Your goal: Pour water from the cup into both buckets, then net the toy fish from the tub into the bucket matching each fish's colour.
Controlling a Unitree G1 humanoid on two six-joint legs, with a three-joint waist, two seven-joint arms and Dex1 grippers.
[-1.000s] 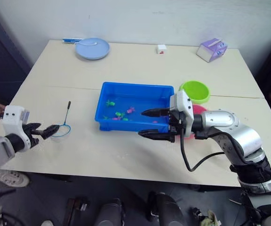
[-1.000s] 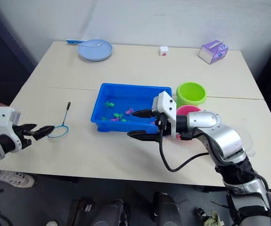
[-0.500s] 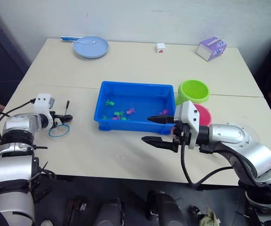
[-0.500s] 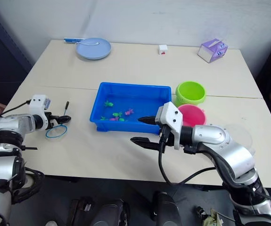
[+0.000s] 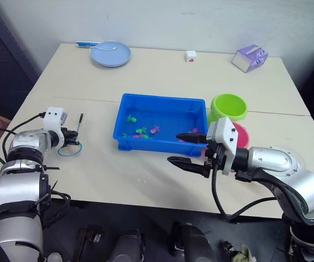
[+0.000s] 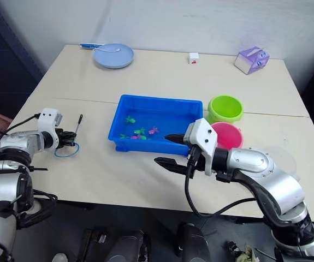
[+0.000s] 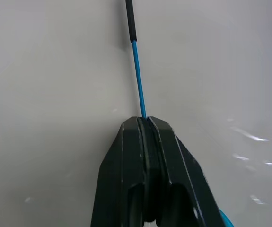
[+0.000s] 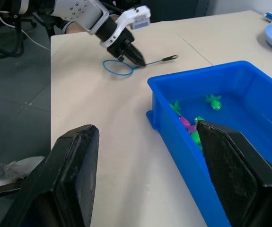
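Since a second ago, left gripper has pinched the net handle; right gripper gapes empty at the tub's five o'clock.

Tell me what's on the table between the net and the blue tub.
Nothing; bare tabletop separates the net from the tub in the right eye view.

Left end effector clamped, right end effector agape
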